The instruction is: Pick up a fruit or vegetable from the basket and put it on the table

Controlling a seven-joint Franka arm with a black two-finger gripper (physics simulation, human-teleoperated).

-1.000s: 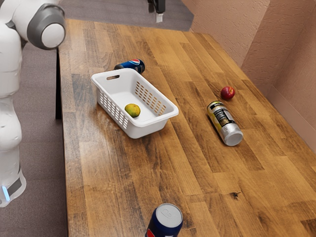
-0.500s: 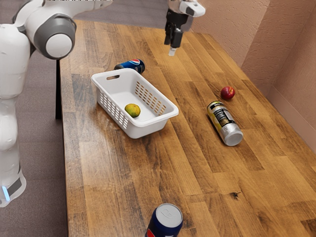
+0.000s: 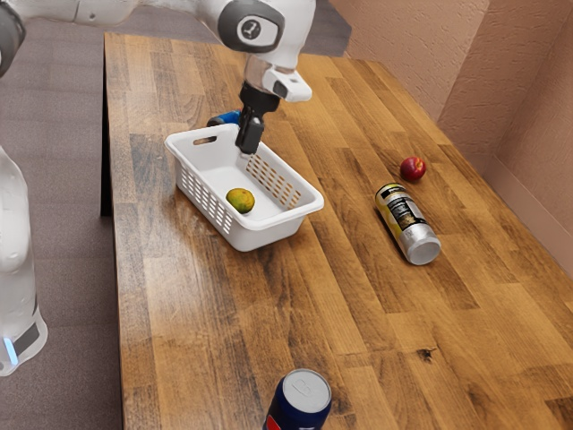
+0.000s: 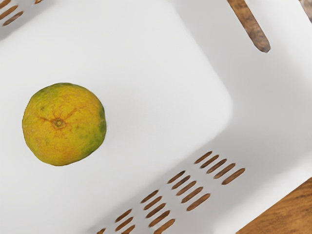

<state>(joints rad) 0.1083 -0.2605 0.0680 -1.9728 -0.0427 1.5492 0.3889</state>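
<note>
Your gripper (image 3: pixel 245 150) is over the basket (image 3: pixel 270 235), can't tell if wide or narrow. Open up, centre on the fruit (image 4: pixel 64 124), descend straight.

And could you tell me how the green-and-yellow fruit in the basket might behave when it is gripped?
The fruit looks nearly round, so it may roll if nudged off-centre. Its dimpled rind should give fair grip and probably yield only slightly. The basket's walls would likely stop any roll.
</note>
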